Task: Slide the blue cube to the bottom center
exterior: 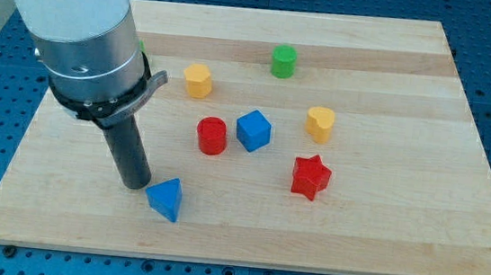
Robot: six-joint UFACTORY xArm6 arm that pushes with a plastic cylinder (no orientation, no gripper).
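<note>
The blue cube (pixel 253 130) sits near the middle of the wooden board (pixel 399 234), just right of a red cylinder (pixel 212 136). My tip (pixel 135 185) rests on the board at the lower left, well left of and below the blue cube. It stands just left of a blue triangular block (pixel 166 199), close to it; I cannot tell if they touch.
A yellow hexagonal block (pixel 198 80) lies above the red cylinder. A green cylinder (pixel 283 61) is near the view's top. A yellow heart block (pixel 320 124) and a red star (pixel 310 176) lie right of the blue cube. The arm's grey body (pixel 92 41) covers the upper left.
</note>
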